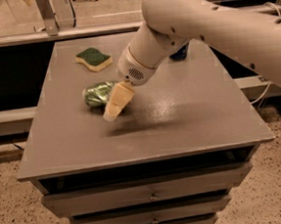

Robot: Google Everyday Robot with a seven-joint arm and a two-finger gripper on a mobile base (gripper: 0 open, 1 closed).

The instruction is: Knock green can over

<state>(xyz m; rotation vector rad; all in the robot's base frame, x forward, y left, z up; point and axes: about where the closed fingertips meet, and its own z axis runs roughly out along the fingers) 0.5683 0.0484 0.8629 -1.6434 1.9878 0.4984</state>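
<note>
The green can (98,94) lies on its side on the grey table (180,115), left of centre, its length running left to right. My gripper (116,104) hangs from the white arm right beside the can's right end, its cream fingers (118,97) pointing down toward the table. The fingers overlap the can's right end and hide it.
A green-and-yellow sponge (94,58) lies at the back left of the table. A blue can (179,52) stands at the back, mostly hidden behind my arm. Drawers sit under the tabletop; a low rail runs behind the table.
</note>
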